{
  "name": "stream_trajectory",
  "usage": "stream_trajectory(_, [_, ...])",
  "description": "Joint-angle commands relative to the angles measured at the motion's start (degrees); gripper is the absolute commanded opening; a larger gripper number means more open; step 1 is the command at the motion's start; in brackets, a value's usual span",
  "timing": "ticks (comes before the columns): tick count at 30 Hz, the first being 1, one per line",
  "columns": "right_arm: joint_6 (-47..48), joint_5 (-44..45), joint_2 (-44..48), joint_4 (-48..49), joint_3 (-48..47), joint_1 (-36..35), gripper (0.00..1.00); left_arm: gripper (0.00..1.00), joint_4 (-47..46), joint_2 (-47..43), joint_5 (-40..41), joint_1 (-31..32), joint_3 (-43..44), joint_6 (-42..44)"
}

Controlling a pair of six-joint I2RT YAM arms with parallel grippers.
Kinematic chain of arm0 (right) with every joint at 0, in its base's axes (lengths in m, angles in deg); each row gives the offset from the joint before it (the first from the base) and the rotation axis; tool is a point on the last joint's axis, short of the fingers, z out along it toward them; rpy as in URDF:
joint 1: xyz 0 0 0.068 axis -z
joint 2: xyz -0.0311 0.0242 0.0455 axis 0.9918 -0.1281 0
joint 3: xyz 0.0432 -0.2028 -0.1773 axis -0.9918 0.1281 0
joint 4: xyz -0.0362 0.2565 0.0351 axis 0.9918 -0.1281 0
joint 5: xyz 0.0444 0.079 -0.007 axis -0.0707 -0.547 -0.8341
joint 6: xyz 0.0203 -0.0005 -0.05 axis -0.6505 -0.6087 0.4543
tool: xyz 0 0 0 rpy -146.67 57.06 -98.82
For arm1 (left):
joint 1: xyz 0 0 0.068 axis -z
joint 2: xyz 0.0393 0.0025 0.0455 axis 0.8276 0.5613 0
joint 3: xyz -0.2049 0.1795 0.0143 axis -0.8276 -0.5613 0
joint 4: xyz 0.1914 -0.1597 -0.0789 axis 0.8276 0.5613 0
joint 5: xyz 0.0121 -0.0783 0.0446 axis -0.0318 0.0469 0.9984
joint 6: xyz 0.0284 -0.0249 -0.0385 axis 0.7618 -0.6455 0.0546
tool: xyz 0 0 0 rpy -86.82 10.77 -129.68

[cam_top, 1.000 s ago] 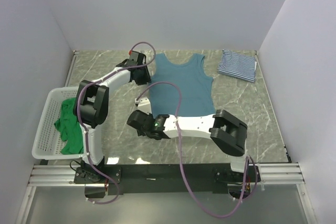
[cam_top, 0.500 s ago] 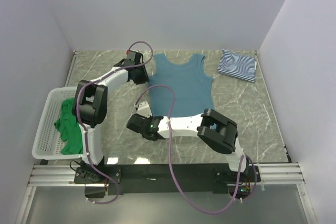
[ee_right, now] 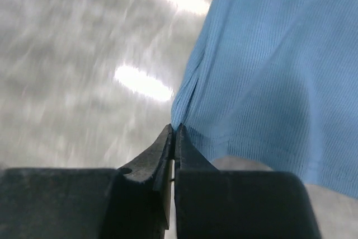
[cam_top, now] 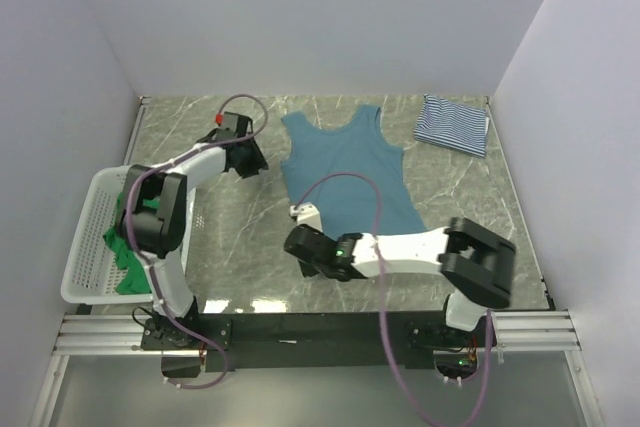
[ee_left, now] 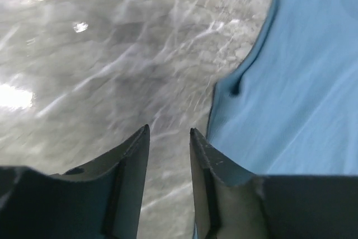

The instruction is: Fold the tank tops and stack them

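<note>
Now, right end effector (ee_right: 174, 132): jaws just closed, pinching the near-left hem corner of the plain teal-blue fabric tank top (cam_top: 345, 162).
Top position: flat, mid-tabletop (cam_top: 230, 237).
Left end effector (ee_left: 169, 134): withdrawn leftward, half open, empty.
Implication: fold probably starting.

Robotics lab test cell: a grey marble-patterned surface (cam_top: 230, 247) boxed in by plain white panels (cam_top: 320, 17). At the surface's near edge, a left arm (cam_top: 165, 212) and right arm (cam_top: 410, 247) are bolted to an aluminium rail (cam_top: 320, 325), trailing purple cables (cam_top: 385, 347). A white mesh basket (cam_top: 85, 247) sits on the surface's left side.
</note>
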Motion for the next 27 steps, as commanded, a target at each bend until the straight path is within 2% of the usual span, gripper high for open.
stream_trajectory(1, [-1.37, -7.48, 7.63, 7.78, 5.16, 0.24, 0.00, 0.41, -7.18, -7.12, -2.23, -0.41, -5.03, -4.11])
stream_trajectory(7, [-3.83, -10.12, 13.62, 10.60, 11.23, 0.15, 0.00, 0.43, -17.11, -10.20, -7.77, -0.06, -14.44, -6.85])
stream_trajectory(10, [-4.71, -9.86, 15.03, 10.26, 11.50, 0.24, 0.00, 0.41, -19.14, -8.19, -9.36, 0.81, -14.02, -6.85])
stream_trajectory(20, [-5.85, -9.24, 14.94, 9.29, 11.50, 0.24, 0.00, 0.39, -17.74, -3.00, -7.08, 2.40, -11.03, -5.88])
stream_trajectory(23, [-6.03, -9.16, 14.07, 9.20, 11.06, 0.15, 0.00, 0.36, -15.37, -1.33, -5.58, 2.49, -9.71, -5.27])
stream_trajectory(27, [-6.73, -9.16, 12.22, 8.76, 10.01, -0.46, 0.00, 0.26, -12.29, 0.25, -3.47, 2.49, -6.73, -4.21])
